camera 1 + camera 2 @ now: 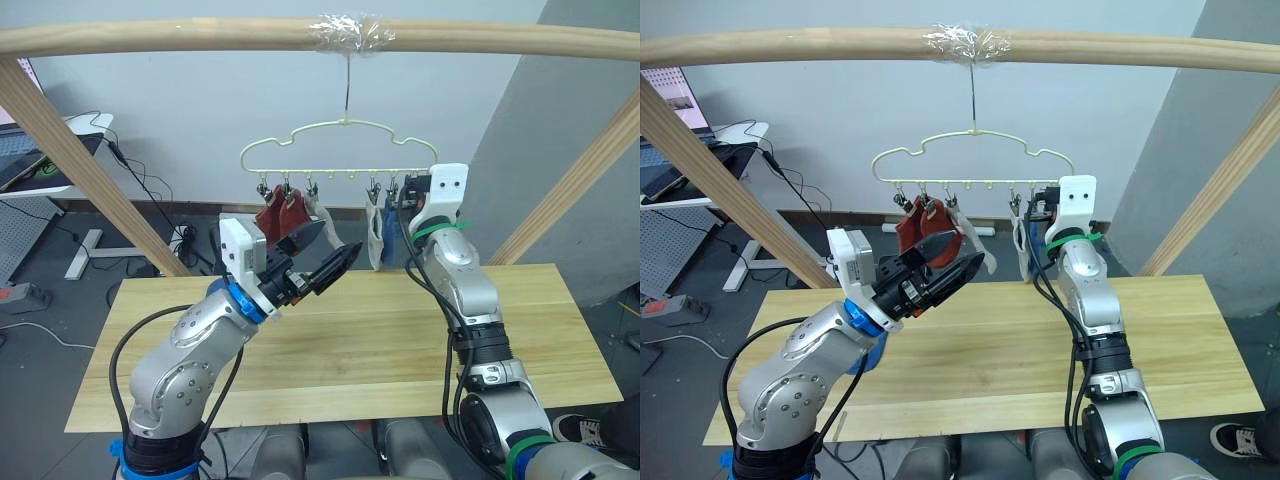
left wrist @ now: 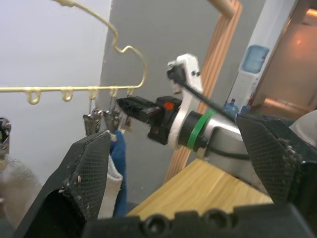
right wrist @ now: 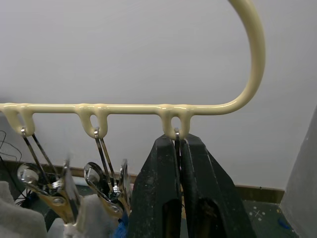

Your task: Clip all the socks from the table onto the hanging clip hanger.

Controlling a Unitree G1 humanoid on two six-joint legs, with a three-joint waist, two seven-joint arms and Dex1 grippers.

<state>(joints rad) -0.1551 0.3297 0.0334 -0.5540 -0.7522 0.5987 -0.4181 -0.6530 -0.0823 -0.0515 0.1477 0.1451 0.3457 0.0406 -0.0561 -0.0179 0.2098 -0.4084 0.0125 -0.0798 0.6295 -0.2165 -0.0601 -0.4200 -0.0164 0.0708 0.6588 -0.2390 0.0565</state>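
the clip hanger (image 1: 340, 160) is hanging by its long hook from the taped spot on the round wooden pole (image 1: 150, 37), its long axis running left to right and its row of clips (image 3: 104, 176) pointing straight down. at the left end two rust-red socks (image 1: 278, 215) are dangling toe-down, with a light grey sock (image 1: 965, 222) just beside them; further right another light grey sock (image 1: 375, 238) and a blue sock (image 2: 118, 173) are hanging the same way.

the left gripper (image 1: 325, 255) is hovering over the table (image 1: 350, 340) at about 7 o'clock from the hanger, its fingers spread wide and holding nothing, tips aimed up and to the right. the right gripper (image 3: 179, 163) is reaching up at the hanger's right end, its fingers (image 3: 161, 178) pressed narrowly together around the wire link of the last clip, right under the hanger's loop.

the right wrist view is showing that pinch; in the head views the white wrist housing (image 1: 440, 190) is hiding it. the left wrist view is showing the blue sock beside the right arm's gripper.
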